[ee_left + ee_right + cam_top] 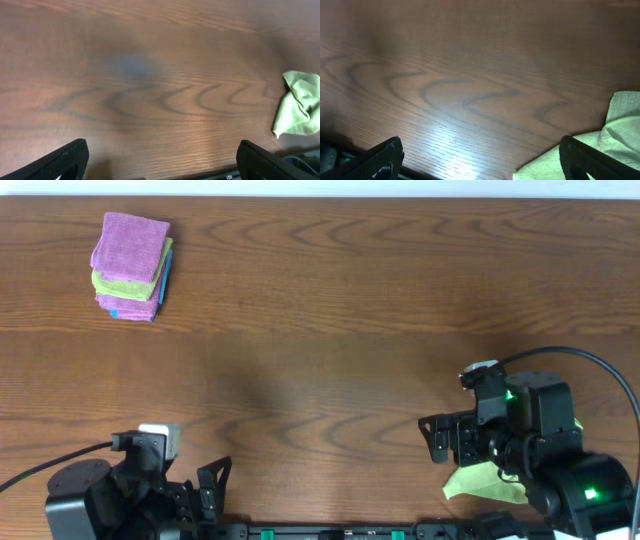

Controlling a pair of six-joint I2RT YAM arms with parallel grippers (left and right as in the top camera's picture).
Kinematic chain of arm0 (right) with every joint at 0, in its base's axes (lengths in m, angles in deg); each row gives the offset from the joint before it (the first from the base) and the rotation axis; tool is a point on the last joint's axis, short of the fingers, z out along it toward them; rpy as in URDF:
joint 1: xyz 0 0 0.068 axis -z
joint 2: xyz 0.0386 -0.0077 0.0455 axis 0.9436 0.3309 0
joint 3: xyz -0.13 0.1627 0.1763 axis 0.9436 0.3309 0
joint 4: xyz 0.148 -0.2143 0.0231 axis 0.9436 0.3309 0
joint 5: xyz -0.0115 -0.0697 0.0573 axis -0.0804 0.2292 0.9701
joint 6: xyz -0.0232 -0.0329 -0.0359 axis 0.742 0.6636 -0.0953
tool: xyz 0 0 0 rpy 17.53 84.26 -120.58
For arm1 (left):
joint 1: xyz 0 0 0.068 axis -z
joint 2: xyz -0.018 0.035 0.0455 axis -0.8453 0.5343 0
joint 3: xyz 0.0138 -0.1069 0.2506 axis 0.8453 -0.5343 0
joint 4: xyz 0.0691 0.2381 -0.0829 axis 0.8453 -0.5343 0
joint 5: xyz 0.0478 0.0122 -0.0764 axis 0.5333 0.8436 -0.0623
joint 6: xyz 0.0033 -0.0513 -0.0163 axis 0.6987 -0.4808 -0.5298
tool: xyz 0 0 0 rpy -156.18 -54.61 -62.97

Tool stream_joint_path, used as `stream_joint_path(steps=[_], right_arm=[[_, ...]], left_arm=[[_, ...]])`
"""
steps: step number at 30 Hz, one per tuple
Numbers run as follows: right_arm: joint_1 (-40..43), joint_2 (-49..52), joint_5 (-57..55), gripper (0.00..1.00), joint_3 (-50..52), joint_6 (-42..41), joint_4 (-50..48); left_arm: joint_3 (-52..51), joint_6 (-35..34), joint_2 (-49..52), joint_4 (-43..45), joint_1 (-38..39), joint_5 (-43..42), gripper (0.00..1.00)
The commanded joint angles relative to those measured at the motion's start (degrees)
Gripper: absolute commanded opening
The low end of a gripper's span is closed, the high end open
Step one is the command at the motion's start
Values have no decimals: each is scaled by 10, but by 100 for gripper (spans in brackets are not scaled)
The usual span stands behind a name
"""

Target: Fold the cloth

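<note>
A crumpled light green cloth [485, 482] lies at the table's front right edge, partly under my right arm. It shows at the right edge of the left wrist view [298, 105] and at the lower right of the right wrist view [615, 145]. My right gripper [480, 162] is open and empty well above the table, the cloth beside its right finger. My left gripper [160, 160] is open and empty near the front left edge, well left of the cloth.
A stack of folded cloths [132, 266], purple on top with green, purple and blue below, sits at the back left of the wooden table [320, 330]. The front table edge runs just beneath both grippers.
</note>
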Motion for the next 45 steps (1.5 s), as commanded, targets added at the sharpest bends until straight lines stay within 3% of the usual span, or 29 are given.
stream_joint_path(steps=[1,14,16,20,24,32,35,45], right_arm=[[-4,-2,-3,99,3,-32,-3],[-4,-2,-3,99,3,-32,-3],[-4,-2,-3,99,3,-32,-3],[-4,-2,-3,99,3,-32,-3],[-4,-2,-3,99,3,-32,-3],[-4,-2,-3,99,3,-32,-3],[-4,-2,-3,99,3,-32,-3],[-4,-2,-3,99,3,-32,-3]], left_arm=[[-3,-59,0,-22,3,35,95],[-3,-58,0,-34,3,36,95],[-3,-33,-3,-23,5,68,95],[-37,42,-54,96,19,99,95],[-154,98,-130,229,21,100,95],[-374,66,-212,422,68,110,95],[-425,30,-233,454,70,128,95],[-495,7,-257,495,65,175,96]])
